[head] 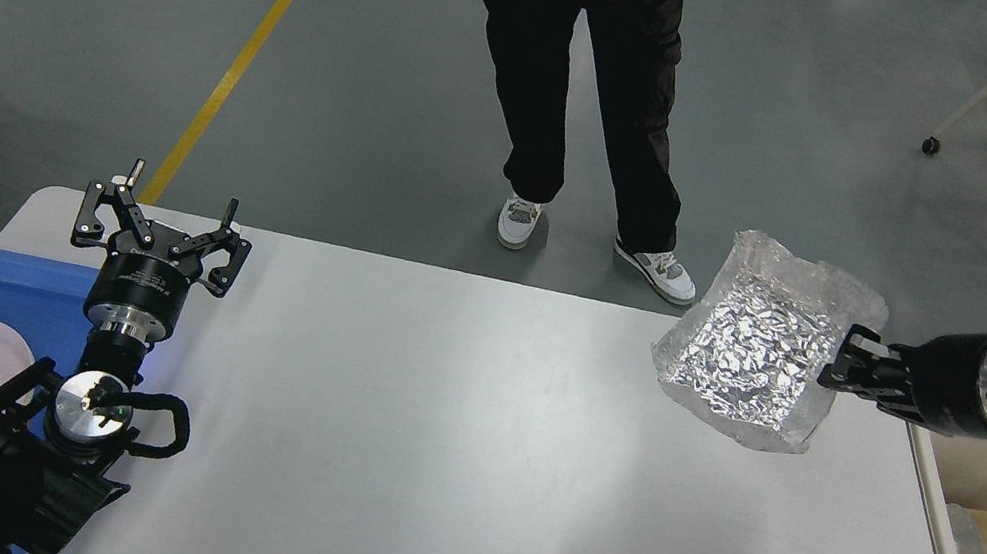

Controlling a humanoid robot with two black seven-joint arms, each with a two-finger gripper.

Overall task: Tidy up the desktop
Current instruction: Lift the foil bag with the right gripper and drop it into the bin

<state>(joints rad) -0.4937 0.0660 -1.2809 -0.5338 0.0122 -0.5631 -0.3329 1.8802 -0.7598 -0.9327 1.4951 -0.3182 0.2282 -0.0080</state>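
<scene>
Bare desktop (pixel 462 454) between arms

**Desktop: white, level, mostly bare**

Desktop (pixel 459 474): large white rectangular top, smooth, faintly glossy, soft light patches showing near its centre. Rounded corner visible at 10 o'clock; far edge runs straight from there toward 2 o'clock. Near edge cut off by the bottom of the view. Surface lies flat and level. A thin dark curved mark sits on it toward 5 o'clock. Left margin, 8 to 9 o'clock, is partly overlapped; right edge runs from 3 down to 5 o'clock. Middle expanse open and plain white.
</scene>
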